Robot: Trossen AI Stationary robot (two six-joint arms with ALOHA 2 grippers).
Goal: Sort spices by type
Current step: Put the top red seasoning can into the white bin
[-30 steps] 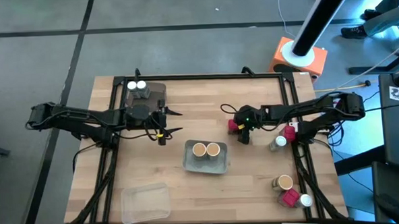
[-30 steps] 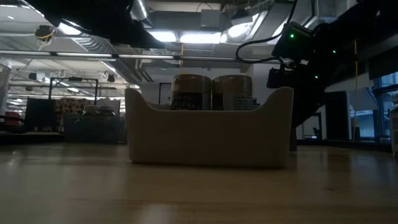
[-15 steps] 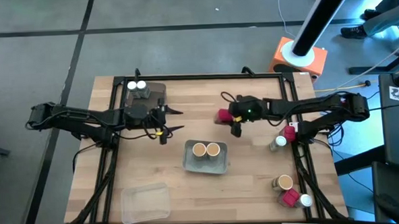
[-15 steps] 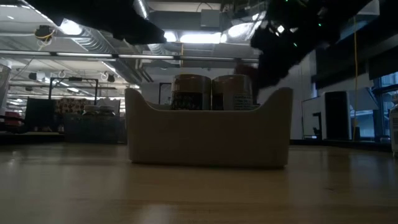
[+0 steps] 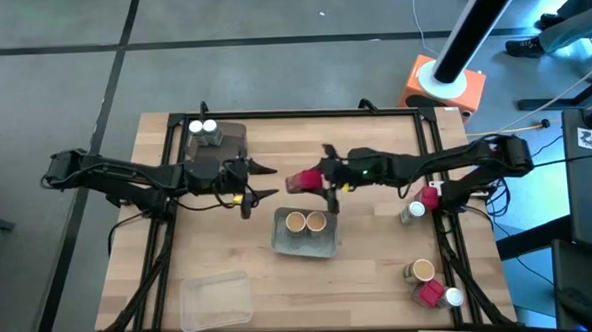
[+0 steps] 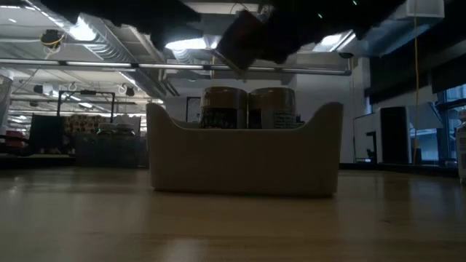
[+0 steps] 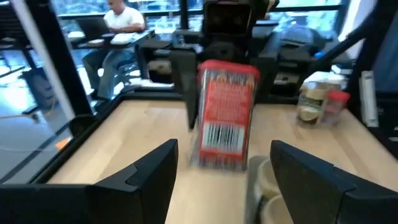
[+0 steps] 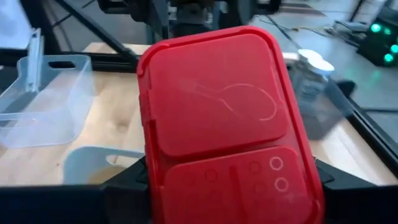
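Note:
A small red boxy spice container (image 5: 304,179) hangs in the air above the table's middle, held by my right gripper (image 5: 317,177), which is shut on it. In the left wrist view the box (image 7: 225,115) shows its barcode label just beyond my open left gripper (image 7: 224,180). My left gripper (image 5: 267,181) is level, just left of the box, and touches nothing. Two tan-lidded jars (image 5: 306,223) stand in the grey tray (image 5: 325,247). Two white-capped jars (image 5: 202,127) stand in the dark tray (image 5: 230,137). My right gripper pinches the red box by its two opposite side walls below the lid (image 8: 149,168), one finger (image 8: 127,177) on each side. The fingers come level from the table's right. The box is lifted clear and tipped on its side, its red lid (image 8: 217,106) facing the wrist camera.
A clear tray (image 5: 217,300) lies near the table's near left corner. At the right edge stand a white-capped jar (image 5: 414,211), a red box (image 5: 432,193), a tan-lidded jar (image 5: 421,271), another red box (image 5: 429,293) and a white-capped jar (image 5: 453,298). A person sits in the room beyond.
My right gripper, still shut on the red box, has carried it from the table's right half toward the left, past the far side of the grey tray, up to my left gripper. The box has been lifted clear of the table.

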